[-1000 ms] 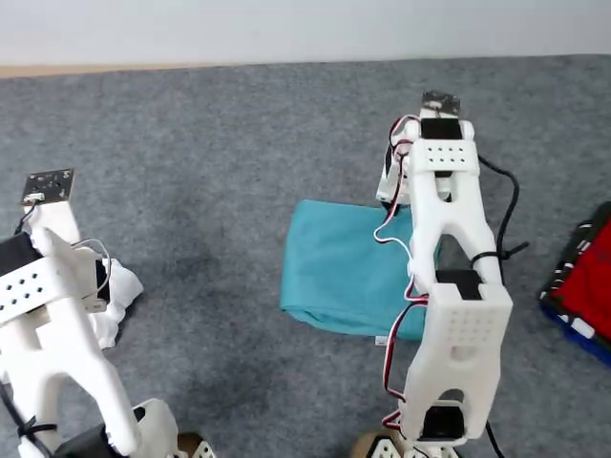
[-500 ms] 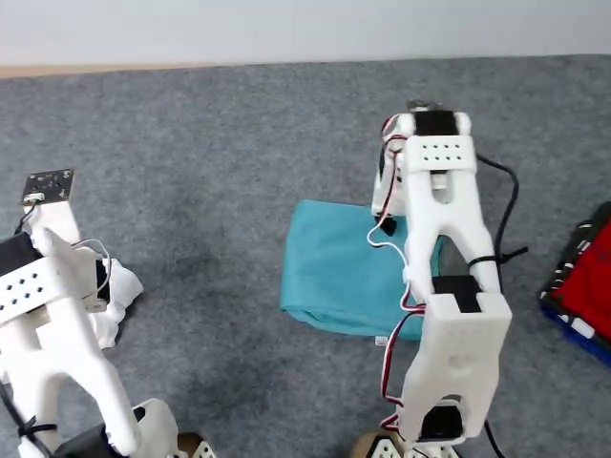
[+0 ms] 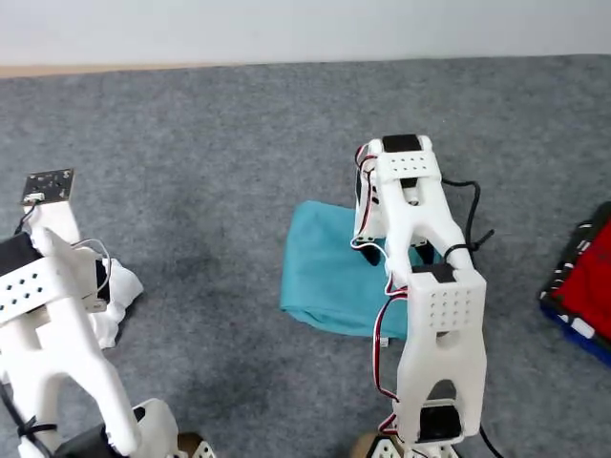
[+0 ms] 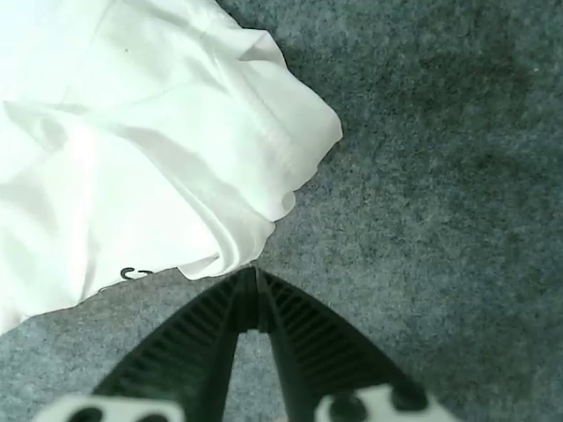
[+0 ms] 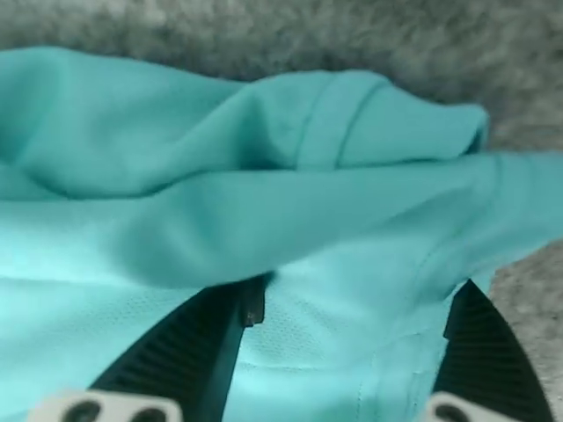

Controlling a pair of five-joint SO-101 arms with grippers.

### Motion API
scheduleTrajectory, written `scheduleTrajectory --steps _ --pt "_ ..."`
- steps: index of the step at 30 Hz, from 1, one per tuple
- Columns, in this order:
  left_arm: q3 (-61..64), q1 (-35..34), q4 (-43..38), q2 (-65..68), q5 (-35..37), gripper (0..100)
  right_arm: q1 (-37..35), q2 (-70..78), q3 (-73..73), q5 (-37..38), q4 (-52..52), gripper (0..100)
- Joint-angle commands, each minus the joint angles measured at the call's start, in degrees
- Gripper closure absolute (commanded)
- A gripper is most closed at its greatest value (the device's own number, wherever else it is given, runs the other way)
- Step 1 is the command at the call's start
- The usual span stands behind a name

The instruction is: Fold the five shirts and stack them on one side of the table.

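My right fingers [image 5: 185, 343] are spread wide with nothing pinched. The teal shirt [image 5: 264, 202] lies between and beyond them, its cloth raised in a soft ridge with a hem seam running across. My left fingers [image 4: 220, 338] are pressed together on nothing, their tips just beside the edge of the white shirt [image 4: 114, 158].

I judge the step in hand to be taking hold of the teal shirt, either to finish its fold or to carry it to the stack. To do that well, I should come down until one finger slides under every layer at the edge. Closing on the top ply alone would peel the fold open. I should pinch near the ridge, lift low and move slowly so the bundle keeps its shape.

My right wrist view gives me the spread of the fingers and the lie of the creases, which my right arm [image 3: 434, 315] covers in the high view. The high view gives me the layout. The teal shirt is a rough rectangle at the centre of the grey worktop [image 3: 210, 143], the white shirt is bunched at the lower left, and a red cloth [image 3: 587, 272] with a dark patterned border sits at the right edge, all well apart.
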Motion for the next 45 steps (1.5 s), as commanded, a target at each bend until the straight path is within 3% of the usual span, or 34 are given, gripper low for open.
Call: scheduleTrajectory --steps 1,4,9,17,26,32,45 --pt "-0.2 0.0 -0.7 -1.7 -0.3 99 -0.4 0.8 -2.3 -0.4 -1.2 66.7" --pt "-0.2 0.0 -0.7 -1.7 -0.3 99 -0.4 2.3 -2.3 -0.5 -0.9 68.6" --pt "-0.2 0.0 -0.8 -1.7 -0.9 99 -0.4 5.9 -2.3 -0.4 -1.1 86.1" --pt "-0.2 0.0 -0.8 -1.7 -2.9 99 0.0 7.3 -2.4 5.2 -0.5 98.9" --pt "-0.2 -0.1 -0.4 -1.8 -2.9 99 1.5 -5.3 -2.4 12.0 4.6 98.7" --pt "-0.2 -0.2 -0.4 -1.9 -2.9 99 7.4 -14.7 -2.3 24.1 2.9 98.7" --pt "-0.4 -0.2 -0.4 -2.1 -2.9 99 17.3 -16.4 -2.3 71.4 -12.8 98.8"
